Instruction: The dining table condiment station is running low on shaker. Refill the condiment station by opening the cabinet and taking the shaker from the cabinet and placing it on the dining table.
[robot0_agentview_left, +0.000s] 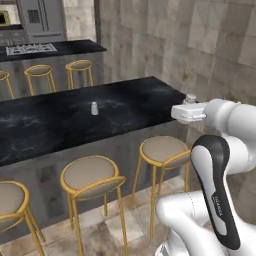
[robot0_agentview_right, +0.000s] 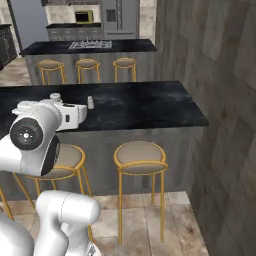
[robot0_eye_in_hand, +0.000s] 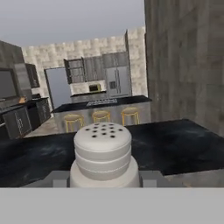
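Two shakers: a pale grey-white cylindrical held shaker with a perforated cap, and a second shaker of the same small pale kind.
Held shaker, place: upright, raised above the level of the glossy black marble tabletop at its near long edge. I cannot tell whether it is already over the surface.
End effector: the end effector is closed on the held shaker's lower body, one finger on each side.
Second shaker, place: upright near the middle of the tabletop, well apart from the held one.
Stools: round gold-framed stools stand along the tabletop's near side, below the arm.
Beyond the tabletop: a black-topped island with a steel cooktop.
Beside the tabletop: a grey stone-tiled wall at its end.
Step, as judged: carry still under way, setting down remains.
Risk, early release: letting go short of the edge would drop the shaker to the stools or floor.
Risk, tipping: the shaker is narrow, so releasing it high or tilted could topple it and let it roll.
Risk, collision: placing it too close could knock over the second shaker.
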